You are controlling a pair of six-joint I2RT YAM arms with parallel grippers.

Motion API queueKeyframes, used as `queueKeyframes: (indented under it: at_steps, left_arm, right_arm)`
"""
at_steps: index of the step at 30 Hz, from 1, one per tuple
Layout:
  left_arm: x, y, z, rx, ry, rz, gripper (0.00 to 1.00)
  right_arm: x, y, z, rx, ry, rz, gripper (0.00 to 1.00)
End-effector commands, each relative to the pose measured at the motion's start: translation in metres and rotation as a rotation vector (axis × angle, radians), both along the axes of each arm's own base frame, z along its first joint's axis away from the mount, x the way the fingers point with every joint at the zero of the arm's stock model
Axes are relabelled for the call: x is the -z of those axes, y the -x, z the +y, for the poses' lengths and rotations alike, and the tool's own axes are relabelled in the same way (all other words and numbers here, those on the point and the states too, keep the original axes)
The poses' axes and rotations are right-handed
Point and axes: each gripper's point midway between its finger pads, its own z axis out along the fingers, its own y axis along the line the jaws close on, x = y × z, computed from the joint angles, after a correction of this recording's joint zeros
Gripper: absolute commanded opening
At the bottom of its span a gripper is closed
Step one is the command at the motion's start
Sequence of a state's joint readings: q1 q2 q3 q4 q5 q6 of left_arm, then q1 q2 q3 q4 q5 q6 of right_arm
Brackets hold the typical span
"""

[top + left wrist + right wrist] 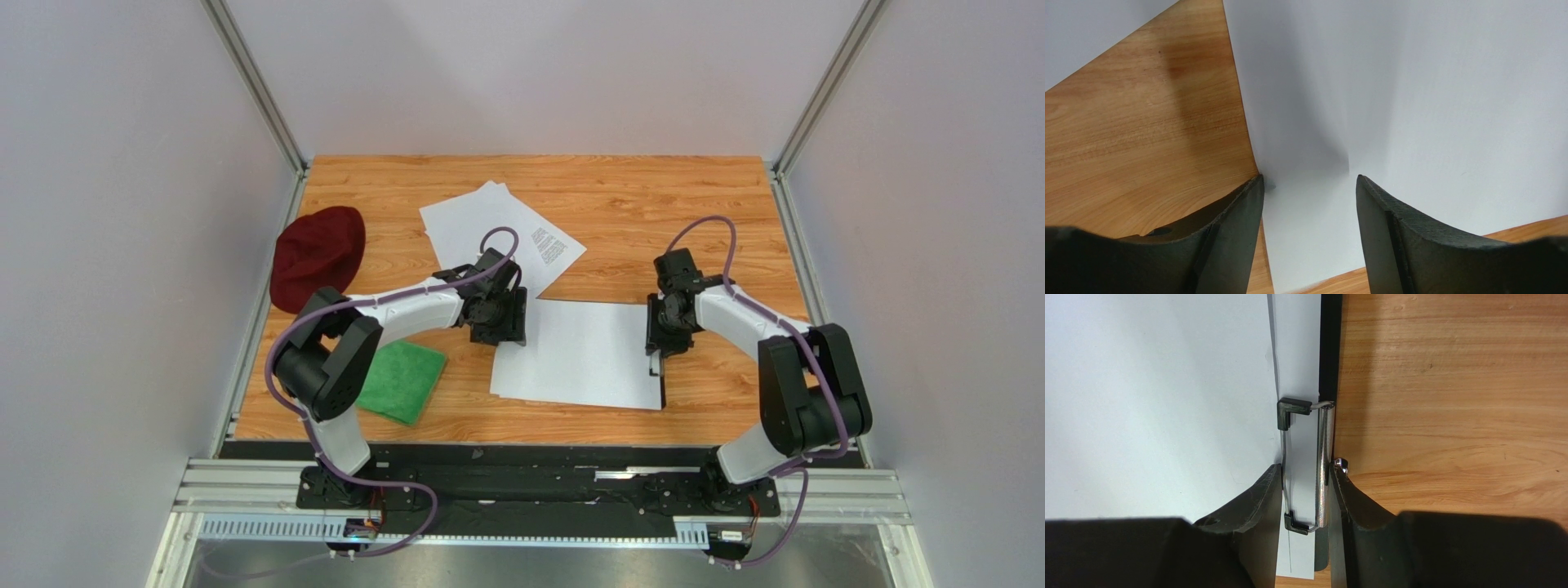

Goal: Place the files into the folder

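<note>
A white stack of files lies on the black folder, of which only a thin edge shows at the right. More files lie loose at the back, one with printed text. My left gripper sits at the stack's left edge. In the left wrist view its fingers stand apart over the white sheet, and the gripper is open. My right gripper is shut on the folder's metal clip, beside the black folder spine.
A dark red hat lies at the far left. A green cloth lies under the left arm near the front edge. The wooden table is bounded by metal rails and grey walls on both sides.
</note>
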State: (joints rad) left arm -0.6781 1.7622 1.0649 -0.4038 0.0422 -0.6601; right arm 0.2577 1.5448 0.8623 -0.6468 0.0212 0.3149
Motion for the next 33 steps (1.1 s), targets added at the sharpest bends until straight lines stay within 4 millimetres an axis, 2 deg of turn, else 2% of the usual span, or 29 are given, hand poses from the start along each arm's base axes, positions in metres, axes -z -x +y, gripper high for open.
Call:
queueKeyframes:
  at_steps: [1, 6, 15, 20, 33]
  left_arm:
    - [0.031, 0.018, 0.005, -0.006, -0.017, 0.087, 0.64]
    - [0.032, 0.016, 0.007, -0.003, -0.03, 0.08, 0.62]
    - [0.033, 0.012, 0.009, 0.008, -0.055, 0.066, 0.61]
    - [0.036, 0.011, 0.016, 0.012, -0.099, 0.061, 0.61]
    - [0.045, 0.007, 0.028, 0.019, -0.18, 0.052, 0.6]
  right_arm:
    - [-0.002, -0.013, 0.027, -0.019, -0.218, -0.084, 0.0]
    - [-0.007, -0.014, 0.033, -0.026, -0.301, -0.104, 0.0]
    - [-0.011, -0.012, 0.034, -0.045, -0.341, -0.119, 0.0]
    - [-0.02, -0.013, 0.03, -0.045, -0.358, -0.157, 0.0]
    - [-0.021, -0.008, 0.025, -0.02, -0.42, -0.169, 0.0]
